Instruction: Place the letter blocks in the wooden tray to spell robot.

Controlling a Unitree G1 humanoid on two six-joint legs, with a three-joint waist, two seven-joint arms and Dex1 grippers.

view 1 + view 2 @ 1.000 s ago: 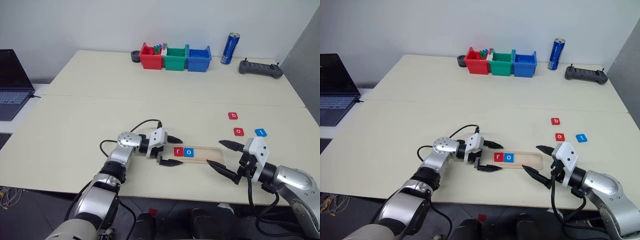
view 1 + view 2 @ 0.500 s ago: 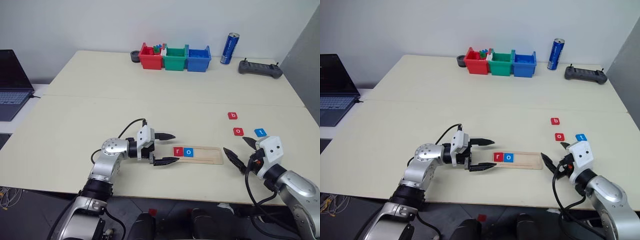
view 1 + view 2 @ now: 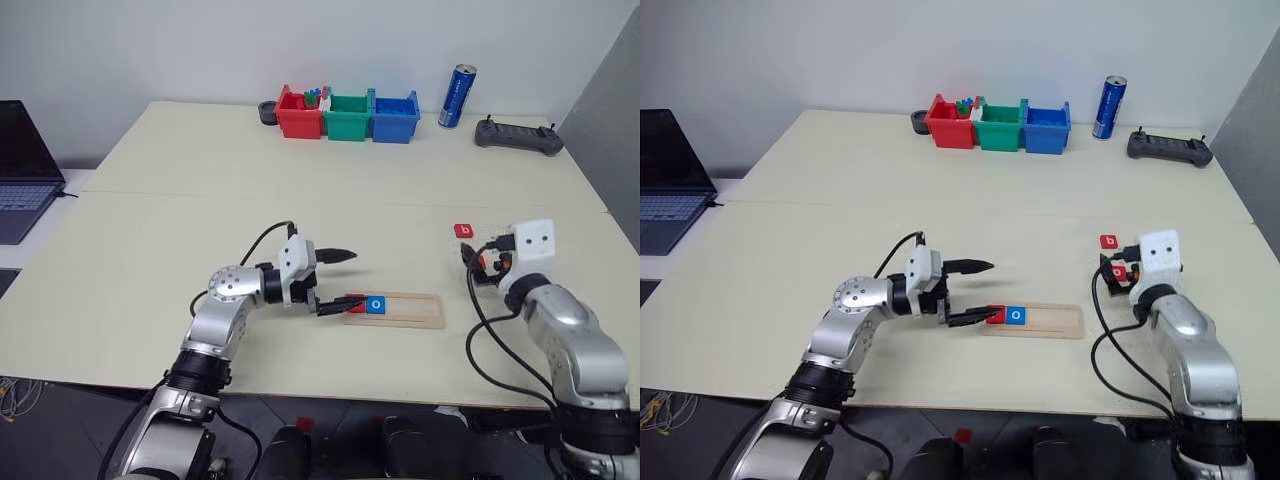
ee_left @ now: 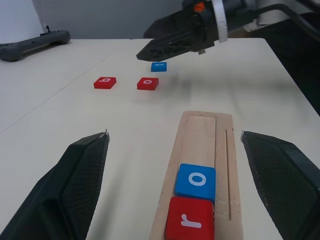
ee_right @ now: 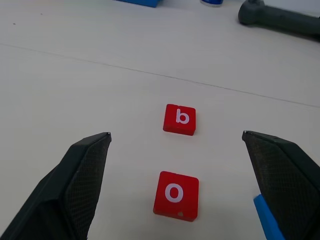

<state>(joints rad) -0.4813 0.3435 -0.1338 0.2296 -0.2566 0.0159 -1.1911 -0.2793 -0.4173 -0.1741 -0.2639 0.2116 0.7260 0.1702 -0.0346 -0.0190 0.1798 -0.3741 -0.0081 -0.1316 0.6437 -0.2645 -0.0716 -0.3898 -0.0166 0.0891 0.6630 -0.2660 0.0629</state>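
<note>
Both grippers (image 4: 175,190) (image 5: 175,185) — jaws wide apart

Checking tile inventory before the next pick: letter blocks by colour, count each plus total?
Red blocks: 3 (r in the tray, b and o on the table)
Blue blocks: 2 (o in the tray, t on the table)
Total: 5

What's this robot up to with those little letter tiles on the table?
It is spelling a word in a pale wooden tray. A red "r" tile and a blue "o" tile already sit in its groove. The open left end effector hovers at that end of the tray. The open right end effector points at the loose red "b" tile and red "o" tile; a blue tile lies beside them.
</note>
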